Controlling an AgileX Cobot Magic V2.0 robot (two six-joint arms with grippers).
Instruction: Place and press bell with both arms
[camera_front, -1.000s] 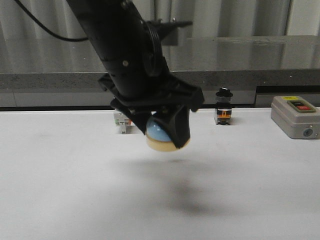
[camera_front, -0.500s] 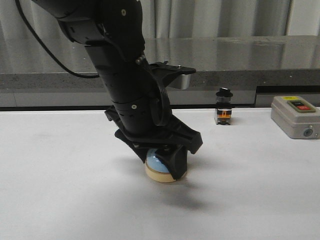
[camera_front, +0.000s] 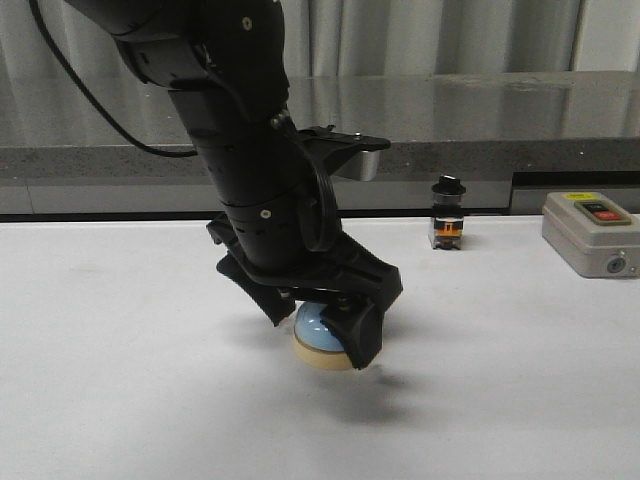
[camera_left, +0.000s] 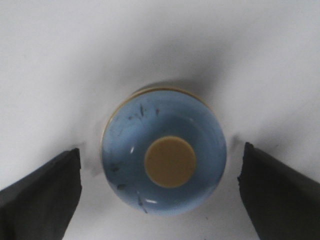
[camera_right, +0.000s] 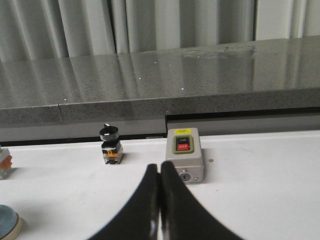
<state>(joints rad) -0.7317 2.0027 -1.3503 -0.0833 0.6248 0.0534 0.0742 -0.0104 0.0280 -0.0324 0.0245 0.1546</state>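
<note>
The bell (camera_front: 316, 338), a light-blue dome on a cream base, stands on the white table (camera_front: 120, 380) right under my left arm. My left gripper (camera_front: 318, 335) is open, with a finger on each side of the bell and a gap at both sides. In the left wrist view the bell (camera_left: 170, 162) shows from above with its cream knob, and the left gripper (camera_left: 161, 185) straddles it without touching. My right gripper (camera_right: 160, 170) is shut and empty, well above the table, outside the front view. An edge of the bell (camera_right: 7, 225) shows in the right wrist view.
A black-capped switch (camera_front: 446, 213) stands at the table's back edge, also in the right wrist view (camera_right: 110, 145). A grey box with red and green buttons (camera_front: 590, 233) sits at the back right, just beyond my right fingertips (camera_right: 184, 152). A grey stone ledge (camera_front: 480, 110) runs behind the table.
My left arm came down with the bell and set it on the table. Its jaws then opened and let go of the bell.
</note>
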